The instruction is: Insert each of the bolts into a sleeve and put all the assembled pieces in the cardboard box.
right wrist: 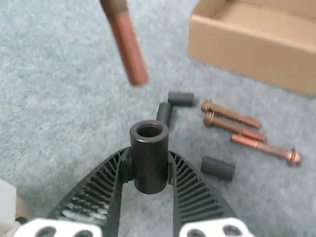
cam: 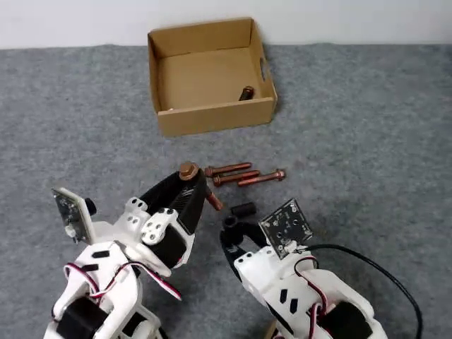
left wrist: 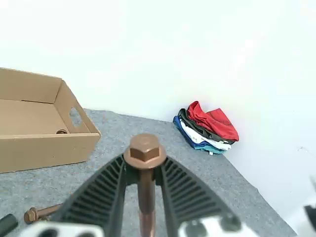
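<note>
Left jaws gripped bolt under head. Right jaws gripped sleeve. Bolt tip near sleeve mouth, not yet in. We judged one piece done, in box. Three bolts, three sleeves loose on worktop.

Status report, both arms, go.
Left gripper shut on bolt. Right gripper shut on sleeve, bolt not yet in. Three loose bolts on the table. Nothing in the way.

four bolts, four sleeves, one box
</note>
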